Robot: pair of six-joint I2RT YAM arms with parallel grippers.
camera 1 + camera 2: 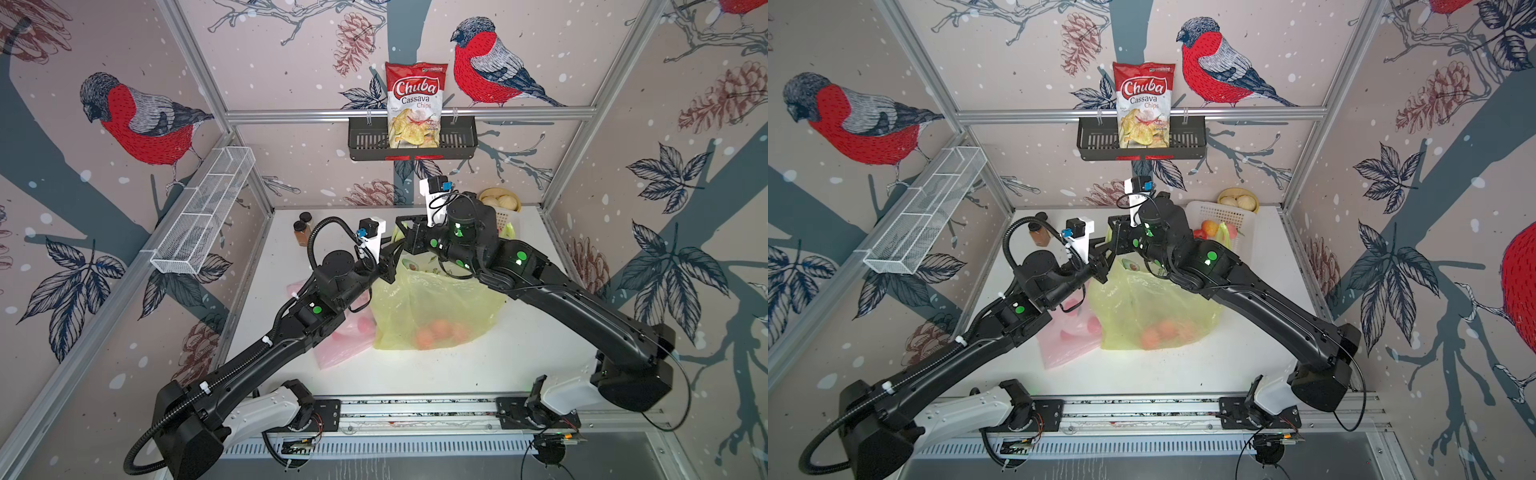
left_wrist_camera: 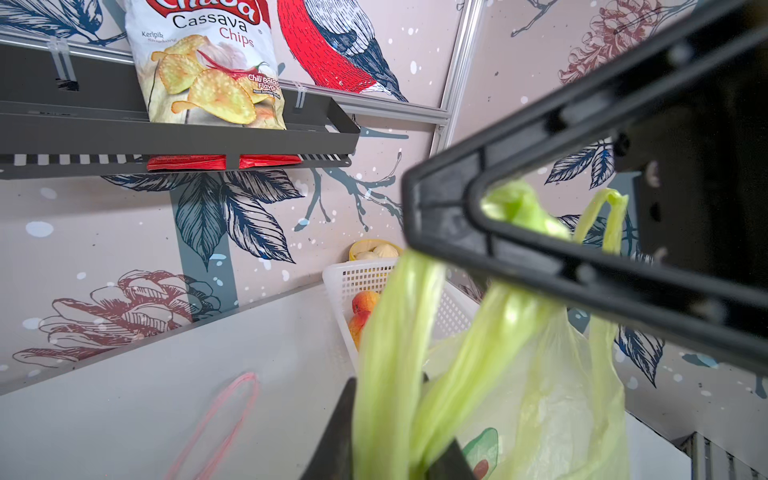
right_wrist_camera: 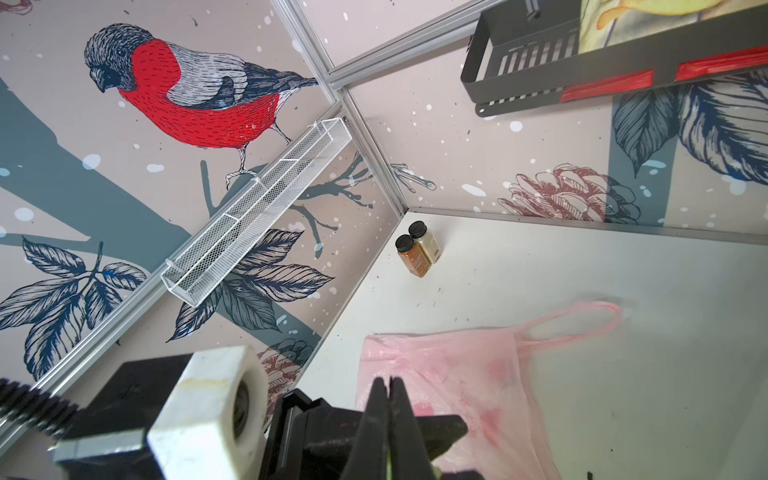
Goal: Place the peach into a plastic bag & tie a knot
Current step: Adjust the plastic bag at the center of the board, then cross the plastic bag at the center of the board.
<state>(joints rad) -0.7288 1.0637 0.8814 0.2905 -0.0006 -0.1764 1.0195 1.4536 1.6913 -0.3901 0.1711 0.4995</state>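
Peaches [image 1: 436, 334]: sitting inside bag [image 1: 432, 299], centre of table [image 1: 519, 353]. Handles [image 2: 395, 332]: rising at bag's 12 o'clock, left gripper [image 1: 389, 264] closing on the left one, right gripper [image 3: 388, 399] clamping shut on the same one. You seem to be passing one handle to the left gripper; next you're needing the other handle.

The left pincer [image 1: 1102, 266] and right pincer [image 1: 1115, 239] meet at the left handle of the yellow-green bag [image 1: 1142, 303]. The bag sags from them to the desk [image 1: 1183, 370], with peaches [image 1: 1163, 332] in its bottom. A pink bag [image 1: 1067, 340] lies under the left pincer's arm, and a white basket [image 1: 1225, 214] stands beyond the right pincer.
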